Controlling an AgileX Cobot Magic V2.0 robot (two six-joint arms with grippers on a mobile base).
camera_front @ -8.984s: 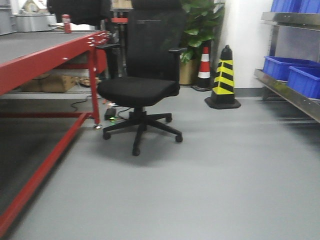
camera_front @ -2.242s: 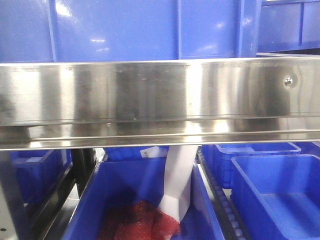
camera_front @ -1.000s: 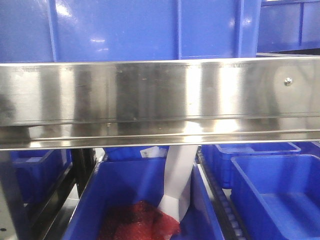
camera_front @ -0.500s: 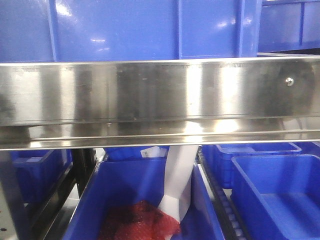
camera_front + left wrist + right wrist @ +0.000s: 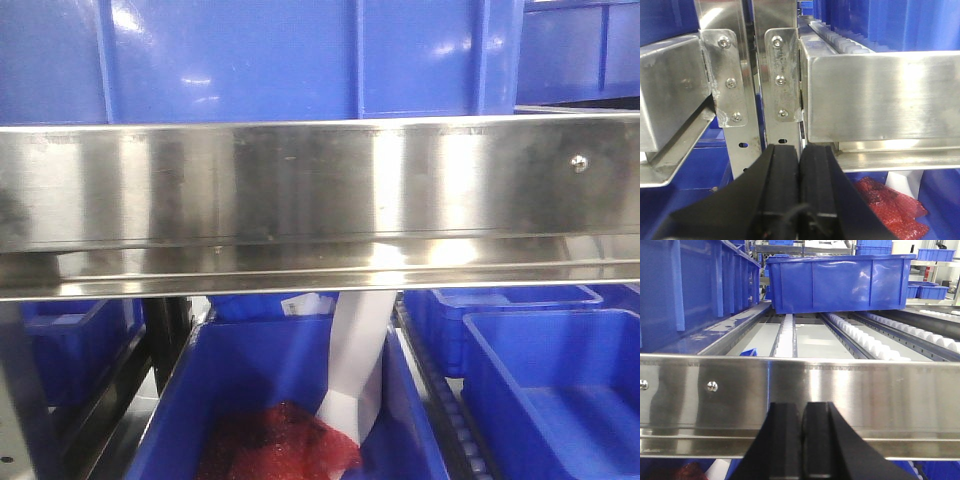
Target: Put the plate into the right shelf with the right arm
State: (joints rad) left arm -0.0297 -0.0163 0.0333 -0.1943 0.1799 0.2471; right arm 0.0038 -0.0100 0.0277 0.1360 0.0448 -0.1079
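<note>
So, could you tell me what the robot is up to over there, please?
It is parked right up against the shelf, a steel-railed rack holding blue bins. Both the left gripper and the right gripper are shut with nothing between the fingers, each facing a front rail. No plate shows in any view, so I cannot tell whether it has been placed. One lower bin holds something red.

Warehouse, steel roller racks (image 5: 860, 335), blue bins (image 5: 840, 282)
</note>
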